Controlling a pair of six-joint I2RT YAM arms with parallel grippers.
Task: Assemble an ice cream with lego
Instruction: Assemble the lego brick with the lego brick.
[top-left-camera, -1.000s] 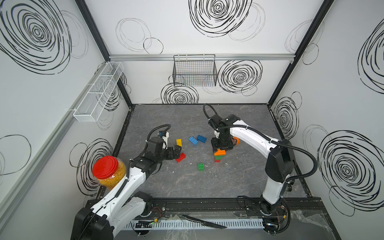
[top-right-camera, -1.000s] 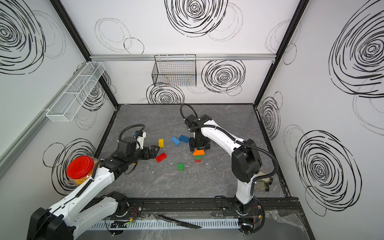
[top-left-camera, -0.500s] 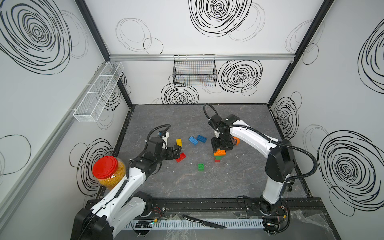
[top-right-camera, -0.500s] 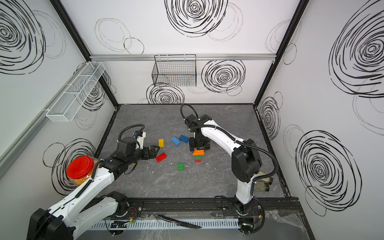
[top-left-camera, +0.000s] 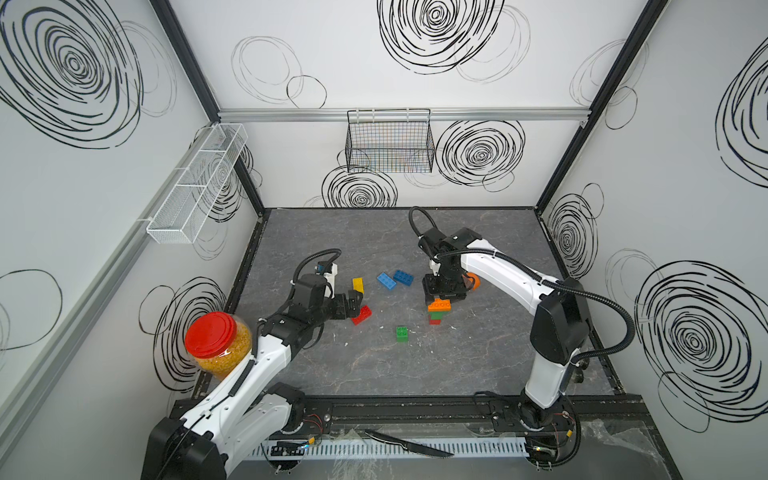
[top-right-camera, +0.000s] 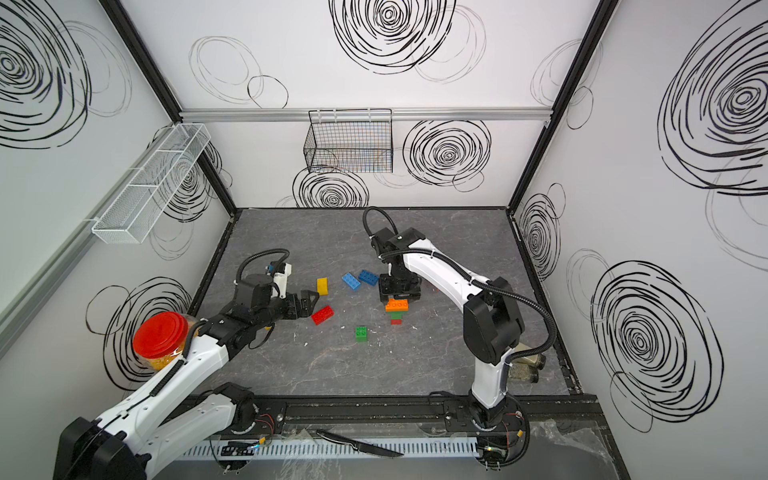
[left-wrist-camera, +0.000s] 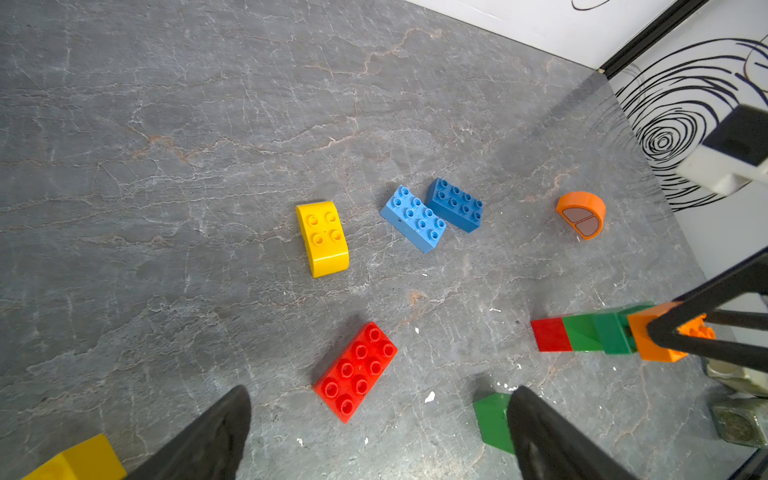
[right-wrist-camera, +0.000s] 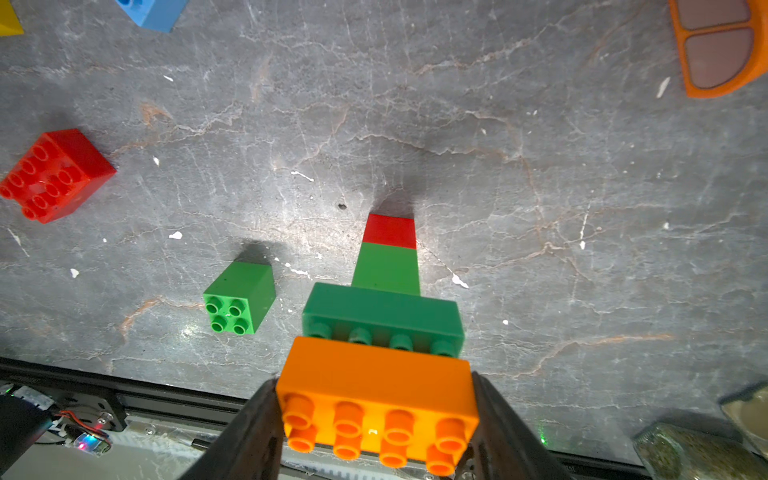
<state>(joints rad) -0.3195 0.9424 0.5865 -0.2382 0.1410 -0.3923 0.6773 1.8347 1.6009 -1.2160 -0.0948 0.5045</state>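
A lego stack stands mid-table: red base, green brick, dark green oblong brick (right-wrist-camera: 382, 311), orange oblong brick (right-wrist-camera: 376, 382) on top. My right gripper (right-wrist-camera: 376, 415) is shut on the orange brick's short ends, seen from above in both top views (top-left-camera: 444, 291). One row of the dark green brick's studs shows beside the orange brick. My left gripper (left-wrist-camera: 378, 415) is open well above the table, its fingers either side of bare table near a red oblong brick (left-wrist-camera: 355, 372). Loose lego: yellow curved brick (left-wrist-camera: 322, 239), two blue bricks (left-wrist-camera: 430, 216), small green brick (right-wrist-camera: 239, 297), orange dome piece (left-wrist-camera: 582, 214).
A red-lidded jar (top-left-camera: 218, 347) of yellow bits sits beside the left arm. Small glass jars (top-right-camera: 525, 365) lie at the right front corner. A knife (top-left-camera: 409, 444) lies on the front rail. A wire basket (top-left-camera: 390, 141) hangs on the back wall.
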